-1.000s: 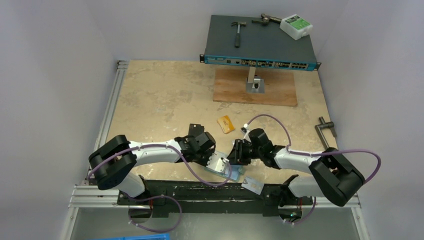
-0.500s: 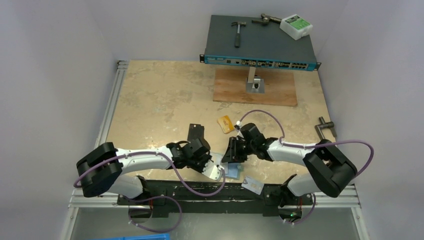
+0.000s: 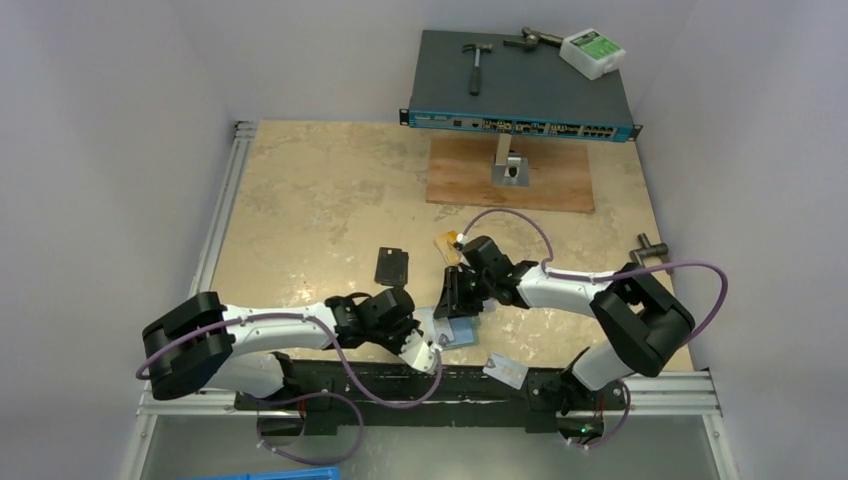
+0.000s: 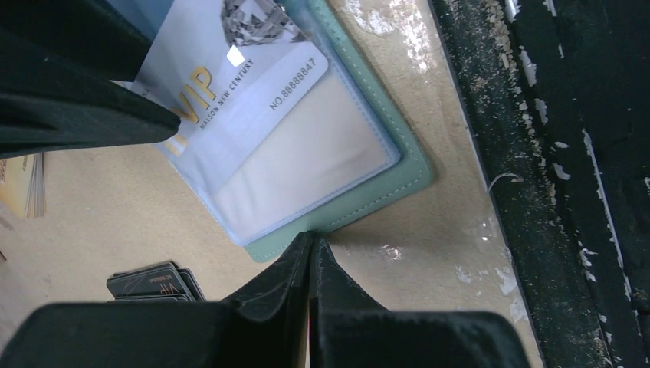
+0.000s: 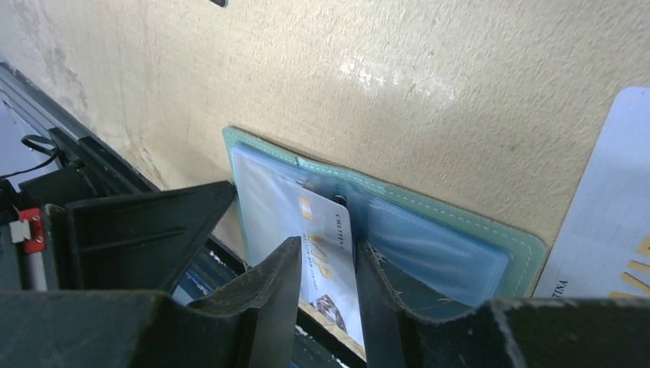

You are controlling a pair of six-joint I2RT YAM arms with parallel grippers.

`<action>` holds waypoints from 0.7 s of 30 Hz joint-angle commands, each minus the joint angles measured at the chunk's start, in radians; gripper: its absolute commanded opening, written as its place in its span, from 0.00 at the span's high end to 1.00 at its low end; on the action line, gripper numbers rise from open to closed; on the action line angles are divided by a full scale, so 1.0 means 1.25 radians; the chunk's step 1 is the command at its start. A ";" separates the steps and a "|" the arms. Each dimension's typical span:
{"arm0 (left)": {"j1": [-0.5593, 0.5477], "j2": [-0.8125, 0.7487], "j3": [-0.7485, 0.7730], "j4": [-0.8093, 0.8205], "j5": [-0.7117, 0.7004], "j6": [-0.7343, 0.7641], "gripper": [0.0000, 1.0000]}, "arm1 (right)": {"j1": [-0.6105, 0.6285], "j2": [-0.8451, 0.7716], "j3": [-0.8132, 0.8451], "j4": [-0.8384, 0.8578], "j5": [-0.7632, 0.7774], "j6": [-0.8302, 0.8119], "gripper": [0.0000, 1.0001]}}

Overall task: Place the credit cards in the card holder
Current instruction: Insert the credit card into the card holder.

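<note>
The teal card holder (image 3: pixel 458 334) (image 4: pixel 368 192) (image 5: pixel 460 230) lies open near the table's front edge, its clear sleeves facing up. My right gripper (image 3: pixel 452 310) (image 5: pixel 326 268) is part open around a silver credit card (image 4: pixel 230 84) (image 5: pixel 326 245), held tilted with its leading end inside a sleeve. My left gripper (image 3: pixel 432 348) (image 4: pixel 313 239) is shut on the holder's left edge. An orange credit card (image 3: pixel 447 245) lies behind the right gripper. Another silver credit card (image 3: pixel 507 372) (image 5: pixel 613 215) lies at the front right.
A black wallet-like rectangle (image 3: pixel 391 266) (image 4: pixel 149 280) lies left of the holder. The black base rail (image 3: pixel 400 385) (image 4: pixel 536 153) runs just in front of it. A network switch (image 3: pixel 520 85) with tools, a wooden board (image 3: pixel 460 180) and a metal handle (image 3: pixel 650 255) sit farther off.
The right gripper has carried the card left and back over the holder. The left gripper has swung toward the front edge, uncovering the black rectangle. The holder has shifted slightly left.
</note>
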 commanded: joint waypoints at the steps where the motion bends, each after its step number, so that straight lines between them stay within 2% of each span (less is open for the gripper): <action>1: -0.026 -0.009 -0.016 0.042 -0.014 0.010 1.00 | 0.009 -0.001 0.025 -0.029 0.032 -0.013 0.68; 6: -0.039 -0.008 -0.021 0.047 -0.021 0.015 1.00 | 0.021 -0.036 -0.009 -0.038 0.042 0.004 0.64; 10: -0.041 0.037 0.013 0.037 -0.034 0.011 1.00 | 0.027 -0.044 -0.009 -0.047 0.046 0.011 0.55; 21: -0.047 0.087 0.019 0.034 -0.068 0.000 1.00 | 0.030 -0.098 0.015 -0.130 0.075 -0.016 0.53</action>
